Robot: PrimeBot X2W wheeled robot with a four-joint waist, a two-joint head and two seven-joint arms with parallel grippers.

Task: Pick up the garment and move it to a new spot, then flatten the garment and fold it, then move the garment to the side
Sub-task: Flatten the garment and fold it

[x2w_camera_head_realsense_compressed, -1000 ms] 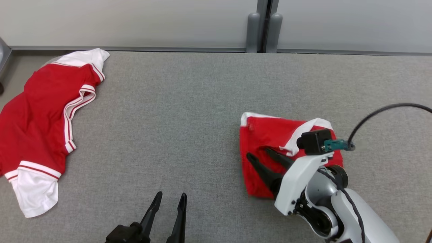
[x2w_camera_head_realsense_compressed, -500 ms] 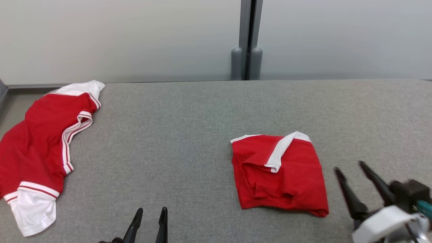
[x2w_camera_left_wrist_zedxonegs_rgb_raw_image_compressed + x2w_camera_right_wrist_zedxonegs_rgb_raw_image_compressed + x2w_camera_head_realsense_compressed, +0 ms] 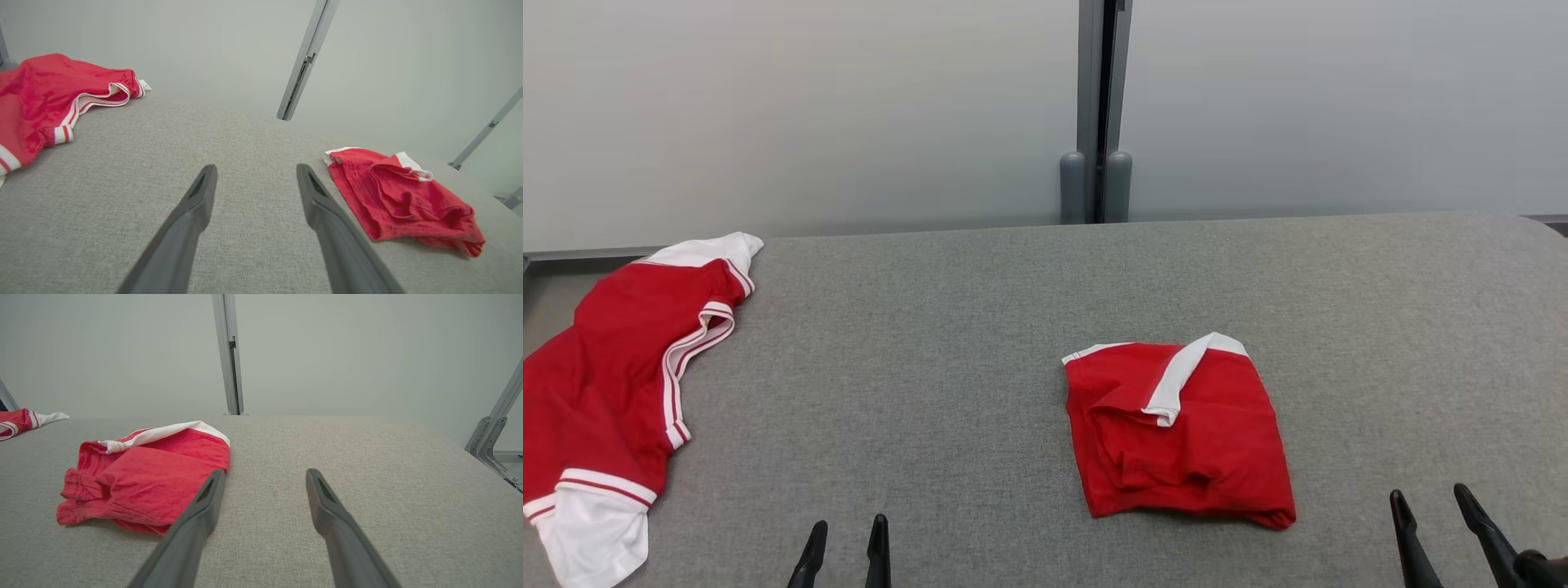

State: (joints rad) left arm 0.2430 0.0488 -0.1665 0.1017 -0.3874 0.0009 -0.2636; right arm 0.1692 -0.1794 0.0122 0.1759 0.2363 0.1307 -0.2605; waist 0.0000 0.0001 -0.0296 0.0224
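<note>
Grey fabric table (image 3: 980,327): folded red garment (image 3: 1176,441) lies right of ctr; unfolded red/white garment (image 3: 605,384) at left edge, well apart.

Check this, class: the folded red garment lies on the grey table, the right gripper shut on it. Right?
No. The folded red garment lies on the grey table, but the right gripper is open beside it; see the right wrist view.

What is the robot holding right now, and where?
Nothing: the left gripper and right gripper are open and empty, the folded garment lies free.
</note>
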